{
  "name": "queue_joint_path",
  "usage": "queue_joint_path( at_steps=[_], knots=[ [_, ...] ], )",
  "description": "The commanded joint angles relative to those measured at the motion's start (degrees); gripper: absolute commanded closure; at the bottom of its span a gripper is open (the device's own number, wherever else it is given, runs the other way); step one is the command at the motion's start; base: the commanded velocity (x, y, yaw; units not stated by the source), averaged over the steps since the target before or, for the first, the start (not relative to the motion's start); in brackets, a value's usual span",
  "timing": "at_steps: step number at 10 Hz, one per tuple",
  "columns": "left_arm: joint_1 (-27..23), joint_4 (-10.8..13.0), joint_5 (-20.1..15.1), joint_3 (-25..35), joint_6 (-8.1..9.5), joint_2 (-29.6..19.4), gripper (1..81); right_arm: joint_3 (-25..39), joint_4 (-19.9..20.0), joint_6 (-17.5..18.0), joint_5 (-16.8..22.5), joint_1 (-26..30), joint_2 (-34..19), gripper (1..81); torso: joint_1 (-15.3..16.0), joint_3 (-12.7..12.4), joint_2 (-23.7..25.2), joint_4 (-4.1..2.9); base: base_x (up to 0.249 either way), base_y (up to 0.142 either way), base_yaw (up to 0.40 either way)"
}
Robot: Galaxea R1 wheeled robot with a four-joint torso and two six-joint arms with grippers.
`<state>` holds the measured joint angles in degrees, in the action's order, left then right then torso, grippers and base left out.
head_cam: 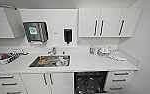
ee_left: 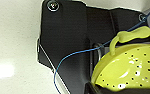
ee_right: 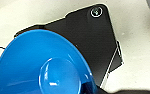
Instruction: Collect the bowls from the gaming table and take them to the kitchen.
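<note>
Blue bowl (ee_right: 41,75) at right wrist, yellow-green bowl (ee_left: 131,67) at left; grips indiscernible; no legible writing.

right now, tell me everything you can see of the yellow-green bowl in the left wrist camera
The yellow-green bowl looks like glossy plastic, round and shallow, its inside dotted with small holes like a strainer. A looped handle of the same colour arches over its rim. It sits tilted close to the left wrist's dark plate, its lower edge cut off by a dark part. A thin blue cable runs beside it. Pale floor lies behind.
</note>
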<state>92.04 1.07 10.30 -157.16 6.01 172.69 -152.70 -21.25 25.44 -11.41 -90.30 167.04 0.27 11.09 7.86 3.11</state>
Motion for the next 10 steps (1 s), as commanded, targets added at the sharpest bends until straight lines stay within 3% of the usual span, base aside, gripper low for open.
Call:
queue_joint_path(
  at_steps=[1,6,10],
  knots=[
    [-1.2,-0.3,-3.2,0.0,-0.12,-0.2,81.1,0.0,-0.3,0.0,2.4,1.7,-0.9,81.1,0.0,0.0,0.0,0.0,0.174,0.0,0.0],
    [-1.2,-0.2,-3.3,0.0,-0.12,-0.2,81.1,1.2,-0.2,0.3,2.4,1.5,-1.0,81.1,0.0,0.0,0.0,0.0,0.161,0.0,0.0],
    [-0.9,-0.3,-3.2,0.0,-0.12,-0.6,81.1,2.7,0.1,0.6,1.9,0.9,-2.3,81.1,0.0,0.0,0.0,0.0,0.021,0.0,0.0]
  ],
)
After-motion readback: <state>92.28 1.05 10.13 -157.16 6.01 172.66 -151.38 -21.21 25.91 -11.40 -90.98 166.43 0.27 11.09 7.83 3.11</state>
